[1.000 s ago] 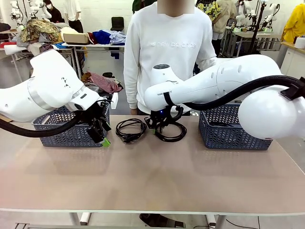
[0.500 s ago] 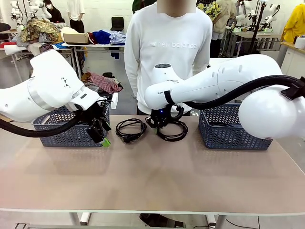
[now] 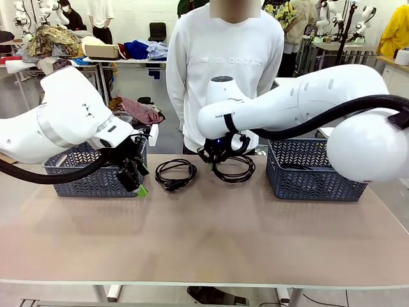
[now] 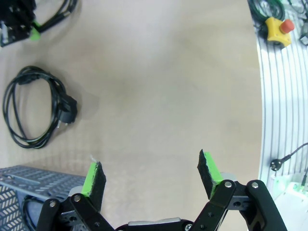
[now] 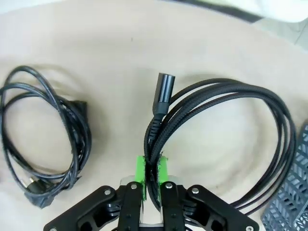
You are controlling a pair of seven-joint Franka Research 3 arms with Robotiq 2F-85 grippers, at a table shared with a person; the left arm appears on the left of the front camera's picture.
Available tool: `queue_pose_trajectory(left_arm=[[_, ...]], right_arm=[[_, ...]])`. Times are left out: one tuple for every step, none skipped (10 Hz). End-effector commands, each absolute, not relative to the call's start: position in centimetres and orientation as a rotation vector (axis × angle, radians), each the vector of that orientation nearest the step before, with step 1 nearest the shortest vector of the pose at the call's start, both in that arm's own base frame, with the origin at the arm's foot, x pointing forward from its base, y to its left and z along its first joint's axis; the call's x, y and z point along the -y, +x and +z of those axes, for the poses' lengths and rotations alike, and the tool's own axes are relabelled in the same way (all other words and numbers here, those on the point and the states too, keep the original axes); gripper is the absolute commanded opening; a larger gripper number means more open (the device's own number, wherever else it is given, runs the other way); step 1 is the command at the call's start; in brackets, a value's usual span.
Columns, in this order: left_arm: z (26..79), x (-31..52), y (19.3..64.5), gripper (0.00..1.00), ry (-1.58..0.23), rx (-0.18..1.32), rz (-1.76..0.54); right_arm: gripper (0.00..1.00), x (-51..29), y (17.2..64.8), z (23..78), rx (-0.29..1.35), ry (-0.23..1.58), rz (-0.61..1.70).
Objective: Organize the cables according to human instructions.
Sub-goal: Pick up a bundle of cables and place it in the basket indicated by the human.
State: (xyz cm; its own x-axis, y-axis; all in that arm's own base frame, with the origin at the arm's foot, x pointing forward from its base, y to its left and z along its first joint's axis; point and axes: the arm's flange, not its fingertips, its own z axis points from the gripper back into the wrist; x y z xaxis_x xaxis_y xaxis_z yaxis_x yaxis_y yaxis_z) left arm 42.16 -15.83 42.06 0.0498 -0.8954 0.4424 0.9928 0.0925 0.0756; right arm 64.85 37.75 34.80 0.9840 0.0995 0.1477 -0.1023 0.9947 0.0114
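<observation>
Cable (image 5: 226,87) sits clamped in our right tool (image 5: 151,166), its loop spread just ahead. We should lift slowly so nothing snags the basket (image 3: 313,182) beside it. Our left tool (image 4: 151,172) is wide apart.

On the table (image 3: 204,236), the left basket (image 3: 89,176) sits at the far left and the right basket (image 3: 313,176) at the far right, both in front of the person (image 3: 223,70) standing behind the far edge. Between the baskets, the lying cable (image 3: 176,173) rests on the tabletop, and the held cable (image 3: 235,169) is just right of it, apart from it, pinched in the right gripper (image 5: 151,166) with its loop reaching toward the right basket. The left gripper (image 3: 137,182) hangs spread wide beside the left basket, left of the lying cable.
</observation>
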Motion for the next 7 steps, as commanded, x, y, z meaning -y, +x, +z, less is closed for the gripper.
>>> queue_pose_trajectory(left_arm=[[42.1, 15.7, 42.1, 1.0, -0.279, 0.427, -1.465], [42.1, 15.7, 42.1, 1.0, -0.279, 0.427, -1.465], [42.1, 15.7, 42.1, 1.0, -0.279, 0.427, -1.465], [42.1, 15.7, 42.1, 1.0, -0.279, 0.427, -1.465], [42.1, 15.7, 42.1, 1.0, -0.279, 0.427, -1.465], [42.1, 15.7, 42.1, 1.0, -0.279, 0.427, -1.465], [42.1, 15.7, 42.1, 1.0, -0.279, 0.427, -1.465]], right_arm=[[0.0, -37.6, 62.8, 38.5, 0.135, -0.027, 0.241], [0.0, -37.5, 61.9, 40.7, 0.093, -0.022, 0.4], [0.0, -37.0, 61.2, 42.5, 0.047, -0.012, 0.511], [0.0, -36.4, 60.6, 44.0, -0.004, 0.002, 0.637], [0.0, -35.5, 60.2, 45.2, -0.04, 0.008, 0.745], [0.0, -34.5, 59.7, 46.3, -0.063, 0.004, 0.853], [0.0, -33.0, 59.4, 47.3, -0.093, -0.007, 0.998]])
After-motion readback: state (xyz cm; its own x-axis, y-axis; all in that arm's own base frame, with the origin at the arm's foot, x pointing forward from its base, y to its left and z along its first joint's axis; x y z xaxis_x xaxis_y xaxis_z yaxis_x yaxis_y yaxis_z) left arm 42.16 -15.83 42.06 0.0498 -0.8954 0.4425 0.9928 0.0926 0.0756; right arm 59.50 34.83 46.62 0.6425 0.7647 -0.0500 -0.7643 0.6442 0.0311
